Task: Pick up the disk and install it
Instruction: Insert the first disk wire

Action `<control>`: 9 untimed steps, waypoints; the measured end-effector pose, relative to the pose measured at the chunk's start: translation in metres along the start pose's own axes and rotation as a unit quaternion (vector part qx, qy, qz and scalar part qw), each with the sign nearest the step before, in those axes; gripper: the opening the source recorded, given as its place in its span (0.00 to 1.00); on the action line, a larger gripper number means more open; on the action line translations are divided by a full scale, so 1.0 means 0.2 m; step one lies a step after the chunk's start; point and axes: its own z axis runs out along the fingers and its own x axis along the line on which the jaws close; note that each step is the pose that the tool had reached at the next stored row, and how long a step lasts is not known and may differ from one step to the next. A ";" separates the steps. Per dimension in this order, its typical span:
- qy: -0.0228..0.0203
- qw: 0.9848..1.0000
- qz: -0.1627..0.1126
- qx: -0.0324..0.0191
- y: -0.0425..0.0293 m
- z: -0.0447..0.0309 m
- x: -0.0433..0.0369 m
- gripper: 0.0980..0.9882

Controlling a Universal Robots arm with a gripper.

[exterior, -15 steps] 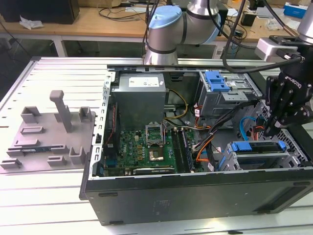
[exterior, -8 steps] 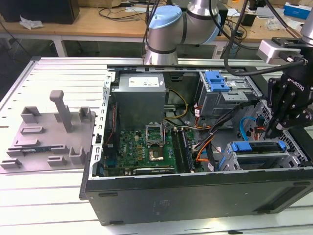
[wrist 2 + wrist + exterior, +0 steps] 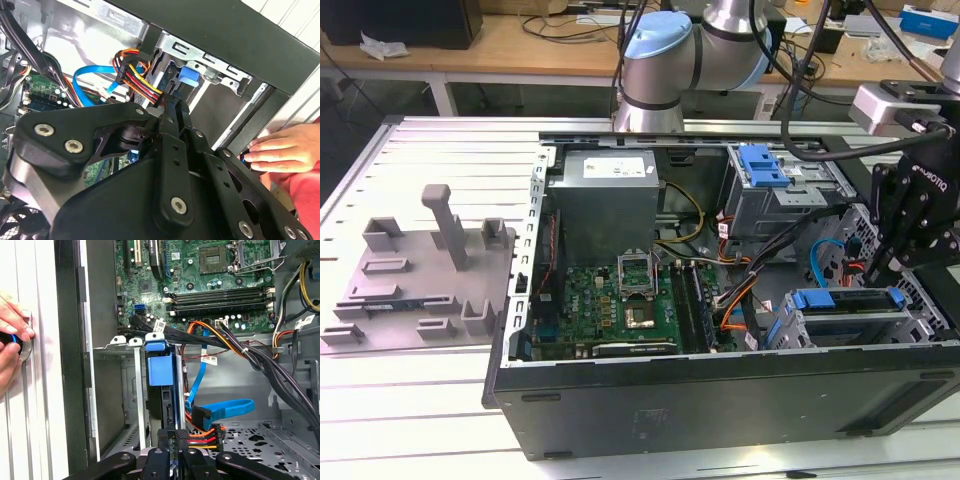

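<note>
Directly beyond the gripper (image 3: pixel 173 437), fingers together, stands the disk (image 3: pixel 160 371) on edge in the drive cage (image 3: pixel 131 390), long axis running away.

Open PC case (image 3: pixel 720 395) on table (image 3: pixel 400 430): motherboard (image 3: pixel 610 300) and grey power supply (image 3: pixel 605 205) inside; grey fixture (image 3: pixel 420 270) beside it, exterior view's left.
</note>
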 end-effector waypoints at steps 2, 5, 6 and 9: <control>0.000 1.000 0.000 0.000 0.000 0.000 0.000 0.07; 0.000 1.000 0.000 0.000 0.000 0.000 0.000 0.07; 0.000 1.000 0.000 0.000 0.000 0.000 0.000 0.07; 0.000 1.000 0.000 0.000 0.000 0.003 0.000 0.07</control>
